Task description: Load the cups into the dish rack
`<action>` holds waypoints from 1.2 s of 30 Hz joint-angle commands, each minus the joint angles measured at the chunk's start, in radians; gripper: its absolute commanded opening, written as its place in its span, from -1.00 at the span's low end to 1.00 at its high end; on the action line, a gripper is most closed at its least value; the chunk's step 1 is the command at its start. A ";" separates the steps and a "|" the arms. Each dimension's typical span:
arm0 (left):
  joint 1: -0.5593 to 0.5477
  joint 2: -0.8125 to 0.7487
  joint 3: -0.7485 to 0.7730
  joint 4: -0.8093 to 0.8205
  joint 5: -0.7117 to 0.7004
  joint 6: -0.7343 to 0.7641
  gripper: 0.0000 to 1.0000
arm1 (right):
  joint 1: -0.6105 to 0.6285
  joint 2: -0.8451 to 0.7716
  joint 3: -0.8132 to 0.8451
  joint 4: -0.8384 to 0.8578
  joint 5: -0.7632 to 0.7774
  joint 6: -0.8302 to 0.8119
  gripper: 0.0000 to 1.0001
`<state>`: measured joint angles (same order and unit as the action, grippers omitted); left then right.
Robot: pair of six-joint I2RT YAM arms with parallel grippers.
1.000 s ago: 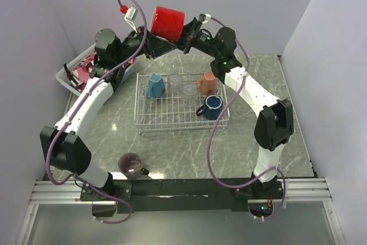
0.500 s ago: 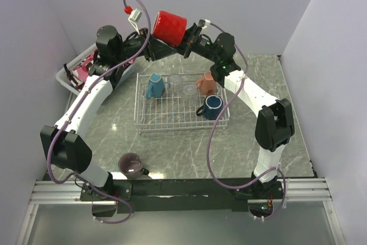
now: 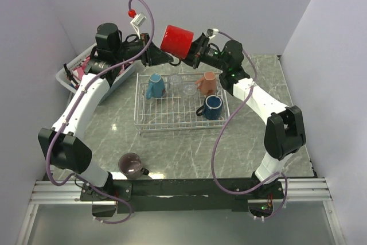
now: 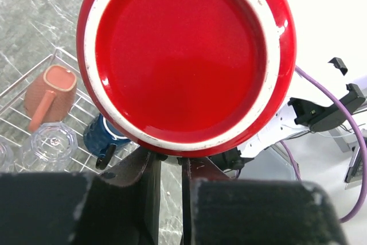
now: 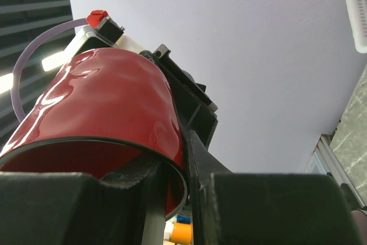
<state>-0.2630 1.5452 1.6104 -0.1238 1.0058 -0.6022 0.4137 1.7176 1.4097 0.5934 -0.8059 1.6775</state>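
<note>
The red mug [image 3: 178, 39] hangs in the air above the back of the dish rack [image 3: 139, 107], lying on its side. My right gripper [image 3: 196, 51] is shut on its rim, one finger inside and one outside, as the right wrist view shows on the red mug [image 5: 97, 107]. My left gripper [image 3: 158, 56] is at the base of the mug [image 4: 186, 55]; its jaws are shut on it. In the rack stand a light blue mug [image 3: 155, 86], two clear glasses [image 3: 175, 80], a salmon mug [image 3: 206, 82] and a navy mug [image 3: 212, 107]. A mauve mug [image 3: 132, 164] sits on the table at the near left.
A white plastic basket [image 3: 64, 75] with pink cloth stands at the back left, under the left arm. Pale walls close in the table on the left, back and right. Purple cables loop off both arms.
The red mug has moved right and down with both grippers. The left gripper's jaws have closed and now hold the mug; the right arm has swung outward.
</note>
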 commanded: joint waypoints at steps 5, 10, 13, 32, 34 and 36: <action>0.008 -0.088 0.052 0.173 -0.007 0.013 -0.94 | -0.007 -0.023 0.012 -0.001 -0.101 -0.038 -0.89; -0.002 -0.088 0.052 0.193 0.007 -0.013 -0.98 | -0.007 -0.016 0.035 -0.050 -0.104 -0.068 -0.13; 0.007 -0.094 0.046 0.211 0.007 -0.027 -0.98 | -0.013 -0.027 0.020 -0.099 -0.111 -0.102 0.07; 0.052 0.019 0.321 -0.784 -0.209 0.879 -0.98 | -0.269 -0.409 -0.083 -0.874 -0.028 -0.679 0.19; -0.001 0.036 0.284 -0.888 -0.295 0.993 -0.98 | -0.274 -0.463 -0.042 -0.975 0.010 -0.754 0.20; -0.053 0.039 0.218 -0.901 -0.346 1.056 -0.98 | -0.280 -0.507 -0.017 -1.020 0.059 -0.797 0.20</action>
<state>-0.2256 1.5429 1.8977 -0.8028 0.8162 0.1471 0.1394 1.3277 1.2953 -0.2352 -0.8410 1.0714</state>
